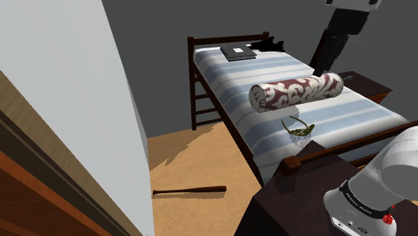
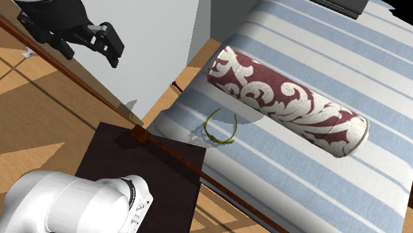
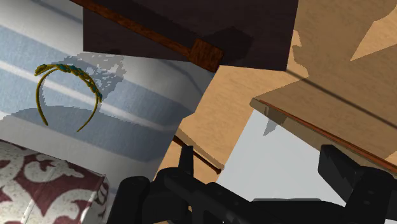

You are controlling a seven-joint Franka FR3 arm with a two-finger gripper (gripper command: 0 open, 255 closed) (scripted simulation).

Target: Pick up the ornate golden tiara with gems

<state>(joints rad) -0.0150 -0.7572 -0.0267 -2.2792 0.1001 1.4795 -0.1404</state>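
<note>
Closest, the arm's white base sits on its dark stand. Past the footboard, the golden tiara rests on the striped bed, apparently flat. Its long axis runs along the bed, band toward the footboard and open ends pointing at the patterned bolster just beyond. The gripper has its jaws wide apart, empty.

A bed with a blue-and-white striped cover is shown. Laid on it are a maroon-and-white patterned bolster, a golden tiara just beside it (teal-green stones are set along its band), and a dark flat book near the headboard.
</note>
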